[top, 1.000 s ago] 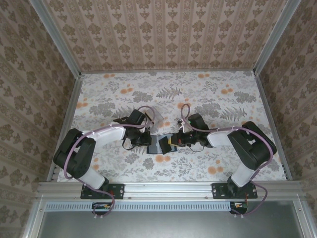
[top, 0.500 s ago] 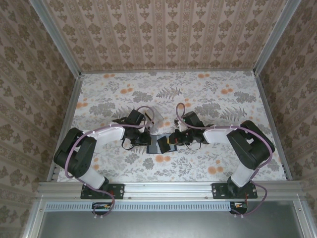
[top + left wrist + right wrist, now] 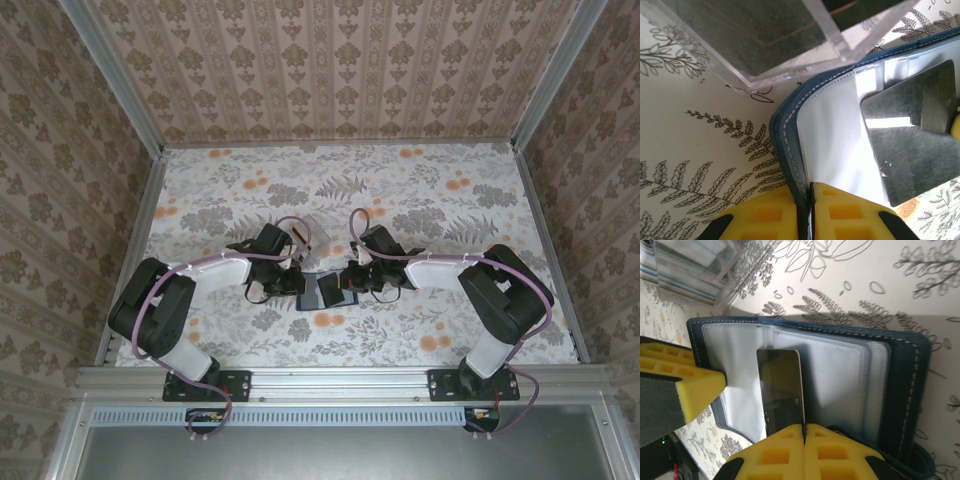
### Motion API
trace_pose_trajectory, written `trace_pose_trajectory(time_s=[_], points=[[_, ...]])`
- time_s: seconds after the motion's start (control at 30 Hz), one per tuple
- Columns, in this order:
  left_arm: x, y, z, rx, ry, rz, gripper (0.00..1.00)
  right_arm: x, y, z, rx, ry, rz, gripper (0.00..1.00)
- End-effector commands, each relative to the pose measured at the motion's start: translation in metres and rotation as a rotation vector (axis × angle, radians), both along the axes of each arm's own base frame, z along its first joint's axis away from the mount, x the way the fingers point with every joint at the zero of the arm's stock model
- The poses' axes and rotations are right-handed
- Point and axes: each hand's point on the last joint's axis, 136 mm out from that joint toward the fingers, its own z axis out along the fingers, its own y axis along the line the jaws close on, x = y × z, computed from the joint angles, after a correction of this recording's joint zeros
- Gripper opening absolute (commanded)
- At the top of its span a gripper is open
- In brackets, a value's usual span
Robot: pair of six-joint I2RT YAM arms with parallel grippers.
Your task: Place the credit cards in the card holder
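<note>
Card holder (image 3: 840,365): dark blue, pale stitching along the rim, lying open on the floral surface (image 3: 700,150) between the two arms, with pale see-through sleeve pages facing up. Credit card (image 3: 782,390): one dark, glossy rectangle, flat across a sleeve page near the holder's middle; whether any part sits inside a pocket cannot be told. Left tool (image 3: 809,210): yellow foam pads drawn narrow, pinching the holder's blue stitched edge and the sleeve beside it, on the side away from the card's gripped edge. Right tool (image 3: 804,440): yellow pads pressed together, clamped on the right long edge of the dark card, with the card's far end reaching over the sleeve. Clear box (image 3: 780,35): see-through, straight-walled, standing on the surface just beyond the holder's corner, with dark flat contents inside seen through the wall, too blurred to name.
</note>
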Motion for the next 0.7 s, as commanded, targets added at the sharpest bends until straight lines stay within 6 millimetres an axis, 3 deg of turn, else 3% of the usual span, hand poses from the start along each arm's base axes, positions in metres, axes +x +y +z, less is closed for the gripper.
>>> trace_pose_trajectory(time_s=[0.0, 0.2, 0.53, 0.67], points=[[-0.007, 0.008, -0.006, 0.016, 0.016, -0.007, 0.14, 0.002, -0.013, 0.003, -0.044, -0.014, -0.074, 0.00], [-0.007, 0.009, -0.005, 0.003, 0.012, 0.002, 0.14, -0.005, -0.012, 0.011, -0.051, -0.005, -0.055, 0.00], [-0.007, 0.005, -0.002, -0.031, 0.012, 0.013, 0.14, -0.014, 0.008, 0.013, -0.027, 0.013, -0.013, 0.00], [-0.008, 0.004, -0.002, -0.040, 0.014, 0.016, 0.14, -0.014, 0.014, 0.011, -0.004, 0.029, -0.005, 0.06]])
